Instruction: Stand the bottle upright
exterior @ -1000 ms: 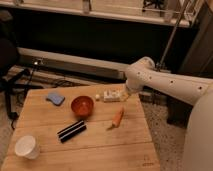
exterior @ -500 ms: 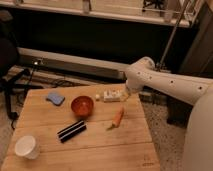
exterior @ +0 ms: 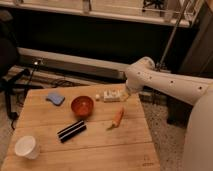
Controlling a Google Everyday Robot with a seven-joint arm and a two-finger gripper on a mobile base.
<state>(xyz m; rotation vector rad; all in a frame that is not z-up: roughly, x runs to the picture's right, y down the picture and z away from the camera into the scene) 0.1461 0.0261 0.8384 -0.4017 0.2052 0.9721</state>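
Observation:
The small whitish bottle point(exterior: 112, 96) lies on its side on the wooden table point(exterior: 100, 145), near the far edge, just right of the red bowl point(exterior: 82, 105). Its cap end points left. My gripper point(exterior: 126, 94) is at the end of the white arm point(exterior: 165, 82), right at the bottle's right end.
An orange carrot point(exterior: 117, 118) lies in front of the bottle. A black bar-shaped object point(exterior: 71, 130) lies in front of the bowl. A white cup point(exterior: 26, 147) stands at the front left. A blue sponge point(exterior: 55, 98) sits at the far left. A metal pole point(exterior: 172, 32) rises behind the arm.

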